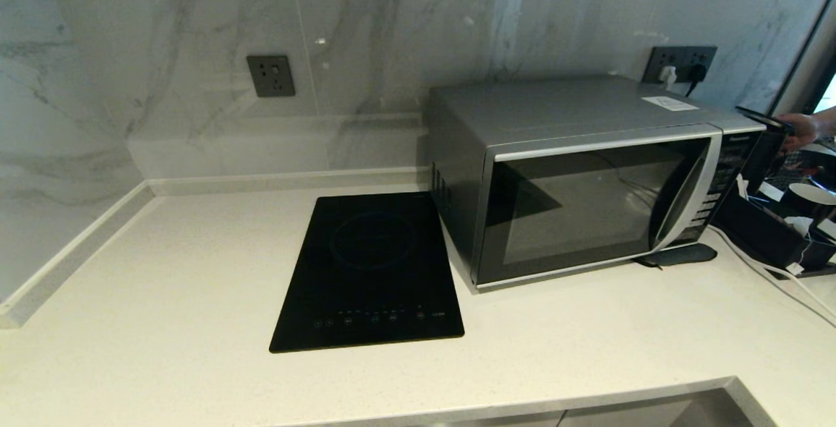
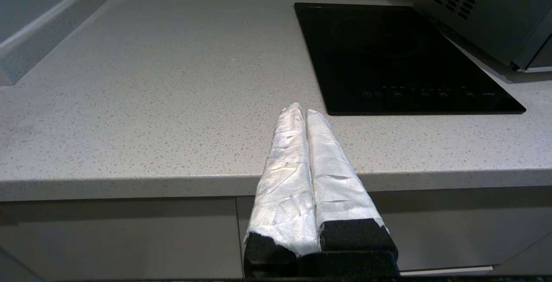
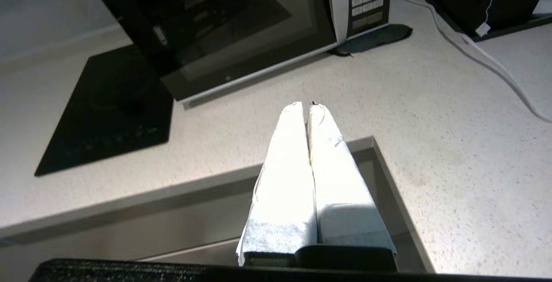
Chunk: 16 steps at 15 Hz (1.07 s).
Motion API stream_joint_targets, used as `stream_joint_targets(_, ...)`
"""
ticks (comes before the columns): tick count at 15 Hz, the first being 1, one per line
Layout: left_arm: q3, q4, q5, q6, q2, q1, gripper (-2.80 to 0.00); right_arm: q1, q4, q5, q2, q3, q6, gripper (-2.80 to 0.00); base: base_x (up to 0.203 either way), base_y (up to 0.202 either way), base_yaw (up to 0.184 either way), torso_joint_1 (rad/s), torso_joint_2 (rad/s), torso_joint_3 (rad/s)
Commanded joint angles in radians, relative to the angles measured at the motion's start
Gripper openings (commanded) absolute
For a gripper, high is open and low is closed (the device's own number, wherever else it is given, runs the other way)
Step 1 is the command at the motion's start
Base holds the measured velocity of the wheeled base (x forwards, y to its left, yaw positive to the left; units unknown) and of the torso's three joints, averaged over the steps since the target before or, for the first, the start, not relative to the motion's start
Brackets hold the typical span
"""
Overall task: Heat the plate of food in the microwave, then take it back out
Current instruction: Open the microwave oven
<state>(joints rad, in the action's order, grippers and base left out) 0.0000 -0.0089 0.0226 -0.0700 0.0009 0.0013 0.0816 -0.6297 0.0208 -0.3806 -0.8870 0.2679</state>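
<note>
A pale speckled stone tabletop [image 1: 163, 270] fills the lower part of the head view, bounded by a grey-veined marble wall [image 1: 366, 42] across the top of the frame. A dark wall socket [image 1: 270, 76] sits in the upper left; a second socket strip [image 1: 679, 64] with plugs in it sits upper right, behind the microwave. The microwave [image 1: 581, 172] stands right of centre, door closed, its dark glass showing only reflections; whether anything sits inside cannot be told. The plate of food appears in none of the three views. A flat black induction hob [image 1: 369, 273] lies set into the tabletop just beside the microwave, at frame centre. A white cable [image 1: 771, 277] trails over the tabletop at the right edge, near a black tray of cups [image 1: 784, 224]. A person's hand [image 1: 800, 132] shows at the far right edge. The left gripper [image 2: 300, 111] hangs in front of the tabletop's front edge, pointed across it toward the hob, its white-wrapped jaws clenched on nothing. The right gripper [image 3: 304, 108] hovers above the tabletop's front edge, pointed toward the microwave door, jaws likewise clenched and empty.
</note>
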Motion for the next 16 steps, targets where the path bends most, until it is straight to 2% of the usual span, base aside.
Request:
stream_joint_targets(1, 0.000, 0.000, 0.000, -0.001, 0.001, 0.000, -2.80, -0.022, -0.020, -0.002, 0.103, 0.060, 0.029, -2.80, 0.000, 0.000, 0.000, 0.000, 0.00, 0.000)
stream_joint_targets(3, 0.000, 0.000, 0.000, -0.001, 0.001, 0.000, -2.80, -0.059, -0.020, -0.002, 0.170, 0.098, -0.006, -2.80, 0.000, 0.000, 0.000, 0.000, 0.00, 0.000)
stream_joint_targets(4, 0.000, 0.000, 0.000, -0.002, 0.001, 0.000, -2.80, -0.066, -0.018, -0.006, 0.207, 0.150, -0.056, -2.80, 0.000, 0.000, 0.000, 0.000, 0.00, 0.000)
stream_joint_targets(8, 0.000, 0.000, 0.000, -0.001, 0.001, 0.000, -2.80, -0.075, 0.011, -0.047, 0.372, 0.383, -0.118, -2.80, 0.000, 0.000, 0.000, 0.000, 0.00, 0.000)
stream_joint_targets(10, 0.000, 0.000, 0.000, -0.001, 0.001, 0.000, -2.80, -0.075, 0.147, -0.059, 0.379, 0.501, -0.126, -2.80, 0.000, 0.000, 0.000, 0.000, 0.00, 0.000)
stream_joint_targets(14, 0.000, 0.000, 0.000, -0.001, 0.001, 0.000, -2.80, -0.075, 0.442, -0.079, 0.380, 0.778, -0.194, -2.80, 0.000, 0.000, 0.000, 0.000, 0.00, 0.000)
stream_joint_targets(15, 0.000, 0.000, 0.000, -0.001, 0.001, 0.000, -2.80, -0.075, 0.516, -0.080, 0.381, 0.818, -0.201, -2.80, 0.000, 0.000, 0.000, 0.000, 0.00, 0.000)
stream_joint_targets(16, 0.000, 0.000, 0.000, -0.001, 0.001, 0.000, -2.80, -0.075, 0.530, -0.076, 0.381, 0.826, -0.207, -2.80, 0.000, 0.000, 0.000, 0.000, 0.00, 0.000)
